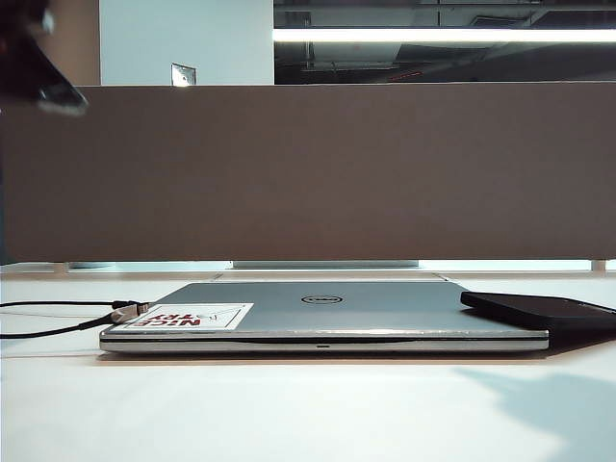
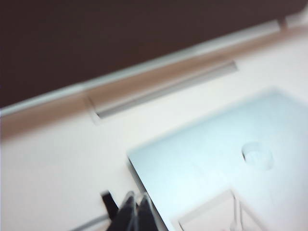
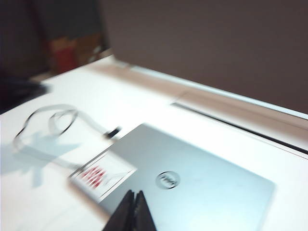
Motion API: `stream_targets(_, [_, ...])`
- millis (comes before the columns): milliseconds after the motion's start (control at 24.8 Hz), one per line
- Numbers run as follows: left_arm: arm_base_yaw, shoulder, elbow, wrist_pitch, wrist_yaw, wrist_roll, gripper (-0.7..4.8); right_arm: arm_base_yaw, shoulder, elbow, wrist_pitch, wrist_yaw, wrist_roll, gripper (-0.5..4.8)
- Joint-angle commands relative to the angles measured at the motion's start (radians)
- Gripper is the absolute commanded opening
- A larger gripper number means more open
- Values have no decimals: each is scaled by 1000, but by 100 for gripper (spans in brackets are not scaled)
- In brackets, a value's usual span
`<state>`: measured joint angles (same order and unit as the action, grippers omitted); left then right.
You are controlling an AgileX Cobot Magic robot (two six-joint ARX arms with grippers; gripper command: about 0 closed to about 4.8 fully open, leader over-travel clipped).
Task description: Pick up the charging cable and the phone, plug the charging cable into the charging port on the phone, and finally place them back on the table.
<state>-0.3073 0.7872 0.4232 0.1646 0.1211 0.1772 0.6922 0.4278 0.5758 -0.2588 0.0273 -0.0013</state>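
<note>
Below the left gripper point(image 2: 134, 211), jaws pressed together and empty, the charging cable point(image 1: 58, 318) plug lies at the laptop point(image 1: 322, 313) corner; right gripper point(image 3: 133, 211), likewise closed, hovers over the lid, phone point(image 1: 544, 310) at its right end.

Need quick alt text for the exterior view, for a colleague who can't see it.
A closed silver Dell laptop lies on the white table, with the black phone resting at its right end and the charging cable plug at its left corner. A grey-brown divider stands behind; neither gripper is clearly visible.
</note>
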Motion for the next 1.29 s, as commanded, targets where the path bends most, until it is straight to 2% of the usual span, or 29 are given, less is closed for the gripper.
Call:
stream_targets(40, [-40,42,4,-79,3,138,-6,71,-2,6,1,5,-68,-4])
stream_targets(322, [-80,152,3,-142,3,365,-6,186,-2,6,0,4,-75,-4])
stream_targets(443, [-80,190,3,-141,3,421,-5,203,-2,6,-7,4,-75,-4])
stream_targets(523, [-80,214,3,-141,3,422,9,208,-2,6,-20,4,-75,-4])
stream_targets(564, [-80,225,3,-141,3,423,46,208,-2,6,-32,4,-75,-4])
stream_targets(684, [-79,258,3,-142,3,458,224,208,-3,6,-76,4,-75,-4])
stream_targets(765, [-79,285,-6,-141,3,507,288,208,-3,6,-90,-4,-75,-4])
stream_targets(926, [-79,338,-23,-120,3,552,283,208,-3,6,-95,-3,-75,-4])
stream_targets(1087, [-78,374,-28,-95,2,567,208,208,-3,6,-114,-4,-75,-4])
stream_targets(1288, [-68,402,-29,-71,-5,608,206,208,-3,6,-114,-4,-75,-4])
